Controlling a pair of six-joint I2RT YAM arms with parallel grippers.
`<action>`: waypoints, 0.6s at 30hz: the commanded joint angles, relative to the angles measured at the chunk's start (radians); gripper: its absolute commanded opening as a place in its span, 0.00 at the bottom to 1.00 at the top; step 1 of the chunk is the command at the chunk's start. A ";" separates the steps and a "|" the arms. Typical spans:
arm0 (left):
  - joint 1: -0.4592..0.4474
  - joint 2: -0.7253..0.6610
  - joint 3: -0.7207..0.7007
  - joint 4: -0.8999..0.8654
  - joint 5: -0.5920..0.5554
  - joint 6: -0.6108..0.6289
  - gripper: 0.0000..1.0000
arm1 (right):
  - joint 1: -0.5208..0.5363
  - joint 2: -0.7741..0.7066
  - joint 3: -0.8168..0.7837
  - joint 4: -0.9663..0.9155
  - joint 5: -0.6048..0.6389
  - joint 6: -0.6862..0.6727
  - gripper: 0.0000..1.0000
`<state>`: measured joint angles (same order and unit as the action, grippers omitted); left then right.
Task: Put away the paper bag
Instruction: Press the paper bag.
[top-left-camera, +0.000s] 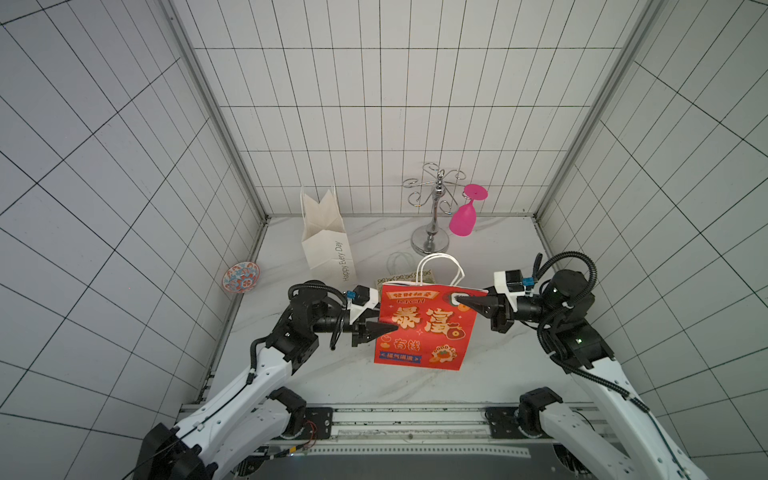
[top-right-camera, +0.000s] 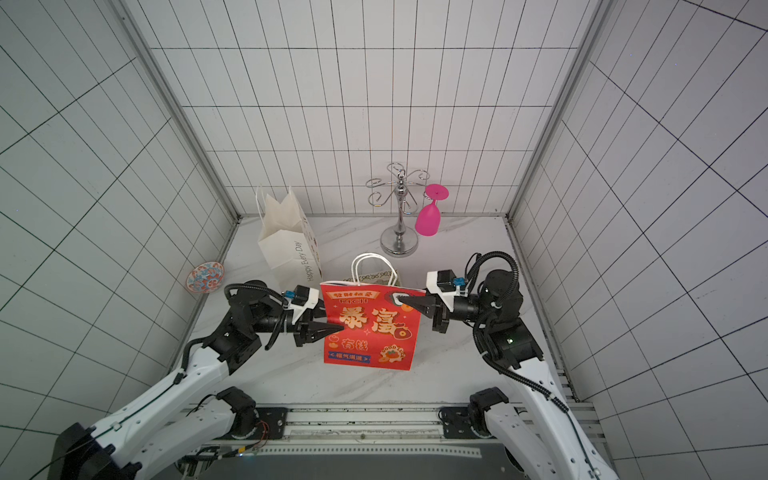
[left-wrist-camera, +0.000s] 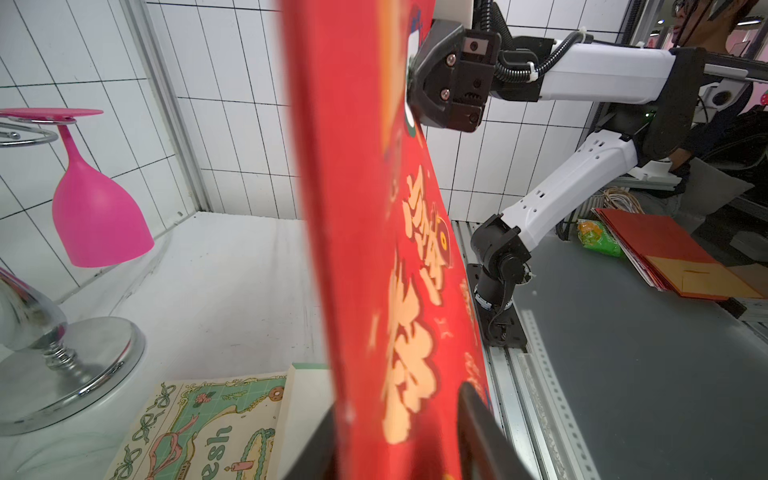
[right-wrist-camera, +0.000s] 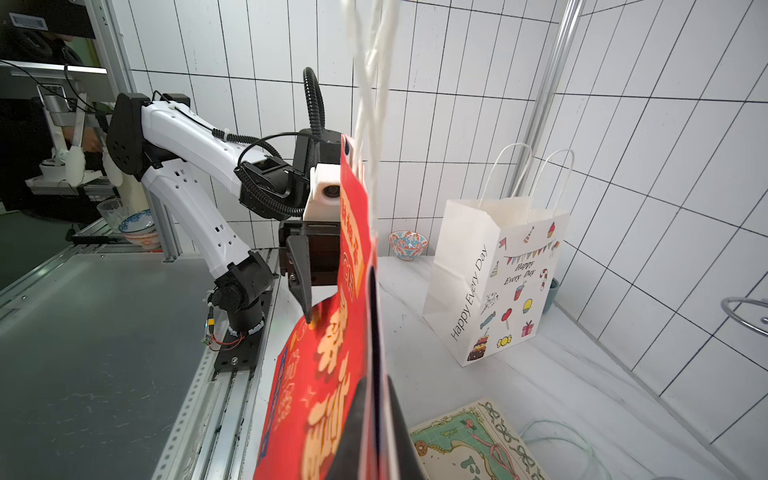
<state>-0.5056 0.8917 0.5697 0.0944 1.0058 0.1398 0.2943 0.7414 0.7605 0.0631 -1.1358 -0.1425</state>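
Note:
A flattened red paper bag (top-left-camera: 428, 328) with gold characters and white cord handles hangs upright above the marble table in both top views. My right gripper (top-left-camera: 459, 300) is shut on its upper right corner; in the right wrist view the bag's edge (right-wrist-camera: 324, 374) is pinched flat between the two fingers of this gripper (right-wrist-camera: 376, 384). My left gripper (top-left-camera: 390, 327) is at the bag's left edge, mid-height. Its jaws stand open, one on either side of the bag (left-wrist-camera: 361, 208). One of the left fingers (right-wrist-camera: 303, 286) touches the printed face with its tip.
A white "Happy Every Day" paper bag (top-left-camera: 328, 241) stands at the back left. A chrome glass rack (top-left-camera: 432, 208) holds an upside-down pink goblet (top-left-camera: 465, 216) at the back. A flat green-and-cream printed bag (left-wrist-camera: 208, 424) lies behind the red one. A patterned bowl (top-left-camera: 241, 277) sits by the left wall.

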 joint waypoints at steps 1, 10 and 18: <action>0.003 -0.002 0.000 -0.026 -0.026 0.023 0.79 | -0.007 -0.023 0.090 0.050 0.000 0.010 0.00; 0.001 0.003 0.003 -0.049 0.009 0.064 0.46 | -0.007 -0.042 0.078 0.118 0.000 0.058 0.00; 0.005 0.003 0.012 -0.062 0.000 0.077 0.23 | -0.007 -0.048 0.084 0.080 0.011 0.038 0.00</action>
<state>-0.5056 0.8936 0.5697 0.0475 1.0027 0.1917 0.2943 0.7071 0.7624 0.1272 -1.1328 -0.0948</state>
